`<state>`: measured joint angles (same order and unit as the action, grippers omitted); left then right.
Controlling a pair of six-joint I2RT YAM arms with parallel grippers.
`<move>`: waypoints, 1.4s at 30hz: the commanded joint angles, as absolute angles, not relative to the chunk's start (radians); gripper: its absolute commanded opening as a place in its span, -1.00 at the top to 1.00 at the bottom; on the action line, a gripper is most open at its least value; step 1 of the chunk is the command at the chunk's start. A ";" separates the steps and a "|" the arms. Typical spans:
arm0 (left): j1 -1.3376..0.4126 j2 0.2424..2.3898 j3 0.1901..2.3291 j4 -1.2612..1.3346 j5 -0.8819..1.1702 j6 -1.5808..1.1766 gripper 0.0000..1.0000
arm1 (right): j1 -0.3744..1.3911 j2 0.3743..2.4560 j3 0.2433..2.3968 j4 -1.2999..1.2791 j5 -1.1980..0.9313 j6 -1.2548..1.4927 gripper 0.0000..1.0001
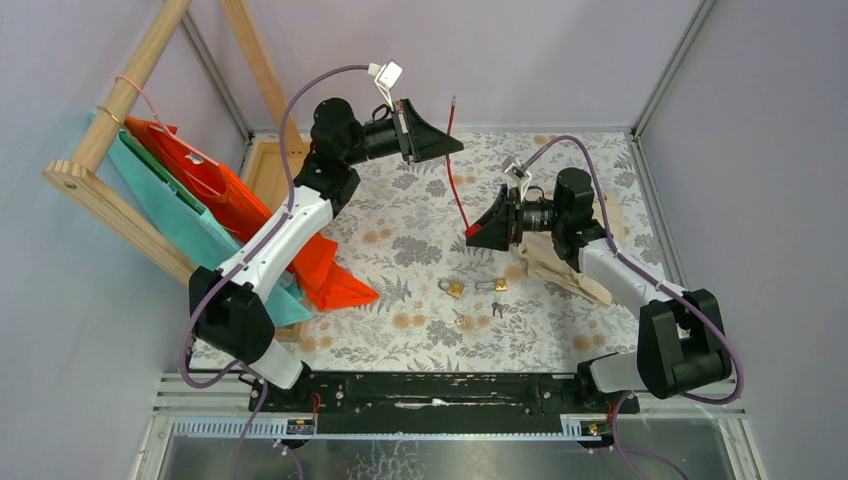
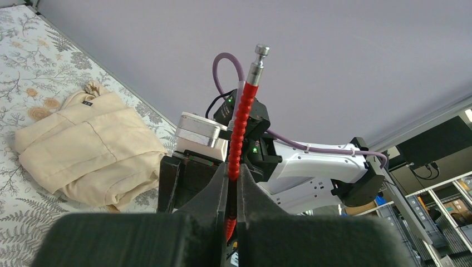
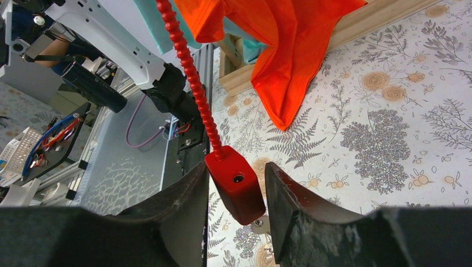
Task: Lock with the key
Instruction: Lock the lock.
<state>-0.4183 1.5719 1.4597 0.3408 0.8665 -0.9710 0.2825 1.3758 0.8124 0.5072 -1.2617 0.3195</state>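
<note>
The red lock hangs in the air above the mat. Its long red cable (image 1: 455, 165) runs up to my left gripper (image 1: 447, 143), which is shut on it near the free end. In the left wrist view the cable (image 2: 240, 119) passes between the closed fingers (image 2: 232, 186), and its metal tip (image 2: 260, 54) sticks out beyond them. The red lock body (image 3: 236, 189) hangs between the fingers of my right gripper (image 3: 236, 168). Those jaws are open: the left finger is at the body's edge and a gap shows on the right. A silver key head (image 3: 257, 223) shows under the body.
Two small brass padlocks (image 1: 455, 289) (image 1: 500, 285) and loose keys (image 1: 497, 308) lie on the flowered mat. A beige cloth (image 1: 555, 265) lies under the right arm. Orange (image 1: 230, 195) and teal bags (image 1: 165, 195) hang on a wooden rack (image 1: 120, 95) at left.
</note>
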 commanded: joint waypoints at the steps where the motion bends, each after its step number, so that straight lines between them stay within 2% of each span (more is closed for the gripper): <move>1: -0.417 1.567 1.453 0.428 0.877 -0.994 1.00 | 0.291 1.335 0.810 0.541 -1.293 0.315 0.05; 9: -0.393 1.557 1.424 0.443 0.864 -1.006 1.00 | 0.288 1.329 0.819 0.482 -1.289 0.272 0.28; 14: -0.369 1.539 1.381 0.445 0.851 -0.994 1.00 | 0.279 1.320 0.835 0.445 -1.286 0.247 0.61; 17: -0.367 1.529 1.373 0.394 0.840 -0.923 1.00 | 0.273 1.315 0.846 0.428 -1.285 0.236 0.92; 20: -0.367 1.517 1.372 0.311 0.828 -0.807 0.99 | 0.274 1.308 0.883 0.297 -1.276 0.122 1.00; 23: -0.368 1.507 1.374 0.204 0.819 -0.675 0.87 | 0.273 1.312 0.973 0.002 -1.239 -0.131 1.00; 25: -0.367 1.498 1.372 0.165 0.818 -0.607 0.74 | 0.273 1.321 1.016 -0.105 -1.231 -0.218 1.00; 33: -0.368 1.471 1.361 0.079 0.858 -0.455 0.08 | 0.278 1.353 1.063 -0.211 -1.243 -0.291 1.00; 42: -0.367 1.419 1.392 -0.079 0.819 -0.243 -0.26 | 0.278 1.346 1.049 -0.284 -1.222 -0.371 1.00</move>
<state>-0.3676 1.4590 1.3586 -0.0029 0.8288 -0.3809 0.2787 1.3552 1.0237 -0.2455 -1.2186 -0.2974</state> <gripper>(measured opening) 0.606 0.317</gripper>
